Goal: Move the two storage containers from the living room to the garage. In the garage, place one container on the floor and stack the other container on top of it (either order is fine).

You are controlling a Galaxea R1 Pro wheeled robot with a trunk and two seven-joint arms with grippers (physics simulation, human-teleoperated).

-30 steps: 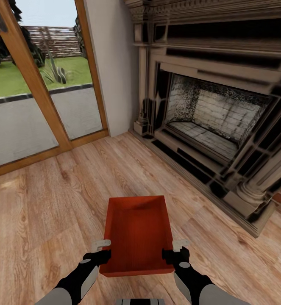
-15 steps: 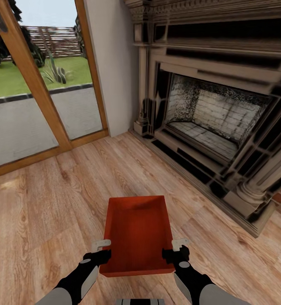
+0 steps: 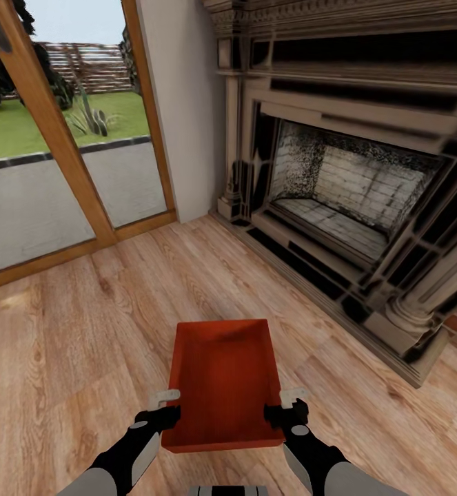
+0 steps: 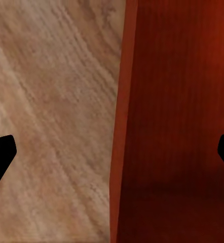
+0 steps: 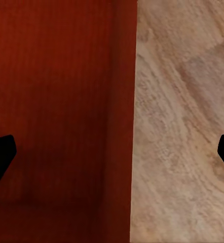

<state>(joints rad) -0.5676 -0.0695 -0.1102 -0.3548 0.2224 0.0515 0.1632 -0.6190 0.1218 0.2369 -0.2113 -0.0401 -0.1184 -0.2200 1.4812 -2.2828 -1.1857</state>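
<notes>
Both arms are extending forward and low. The left end effector (image 3: 165, 408) and right end effector (image 3: 287, 406) are straddling, fingers spread, the storage container's (image 3: 222, 375) side walls.

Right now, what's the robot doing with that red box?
The robot has one orange-red storage container between its two grippers, the left gripper at one side wall and the right gripper at the other. In both wrist views a wall sits between wide-apart fingertips, so neither is clamped. It is in the living room, over the wood-plank floor, beside the fireplace.
</notes>
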